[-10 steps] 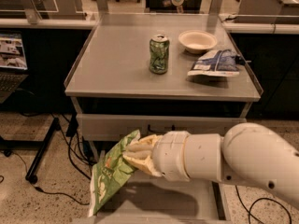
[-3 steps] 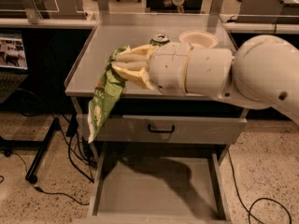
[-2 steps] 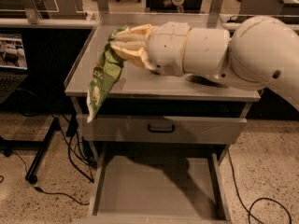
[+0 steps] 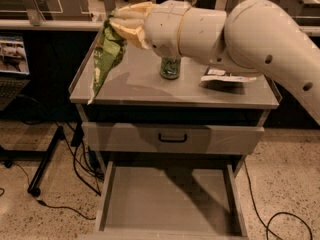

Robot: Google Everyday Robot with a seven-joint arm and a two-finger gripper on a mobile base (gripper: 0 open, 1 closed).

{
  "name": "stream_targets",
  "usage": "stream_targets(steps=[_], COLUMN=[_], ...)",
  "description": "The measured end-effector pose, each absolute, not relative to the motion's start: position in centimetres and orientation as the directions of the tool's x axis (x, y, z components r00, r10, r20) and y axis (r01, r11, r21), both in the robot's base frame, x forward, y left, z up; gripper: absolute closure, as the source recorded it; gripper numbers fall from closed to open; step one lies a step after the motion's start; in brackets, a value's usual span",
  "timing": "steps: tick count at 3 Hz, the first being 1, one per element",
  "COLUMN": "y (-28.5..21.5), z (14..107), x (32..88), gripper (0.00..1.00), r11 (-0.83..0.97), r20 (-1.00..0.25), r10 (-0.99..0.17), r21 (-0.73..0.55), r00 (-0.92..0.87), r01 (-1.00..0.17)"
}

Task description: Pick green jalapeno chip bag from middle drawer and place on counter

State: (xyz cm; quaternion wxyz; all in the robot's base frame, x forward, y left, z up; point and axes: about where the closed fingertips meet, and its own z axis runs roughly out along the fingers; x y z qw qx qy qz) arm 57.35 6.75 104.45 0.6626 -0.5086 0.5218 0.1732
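My gripper (image 4: 120,26) is shut on the top of the green jalapeno chip bag (image 4: 104,59) and holds it in the air above the left edge of the counter (image 4: 135,86). The bag hangs down limp, its lower tip reaching the counter's front edge near the left corner. The middle drawer (image 4: 167,199) stands pulled out below, its grey floor bare. My white arm reaches in from the upper right and covers the back of the counter.
A green drink can (image 4: 170,68) stands mid-counter, and a blue-and-white bag (image 4: 225,76) lies to its right. The top drawer front with a dark loop handle (image 4: 172,138) is closed. Cables and a stand leg (image 4: 45,159) lie on the floor at left.
My gripper has lifted the chip bag from down by the open drawer up to above the counter's left side. The drawer stays open.
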Motion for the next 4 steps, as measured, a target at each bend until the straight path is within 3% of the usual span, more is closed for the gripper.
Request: stream_targets(steps=[4], y=[11.8], z=[101.0], x=[66.3], gripper=[1.0], r11=[0.417], r20=[-0.828], r10=[-0.479], r21=[-0.507], r00=[0.292], r01=[-0.755])
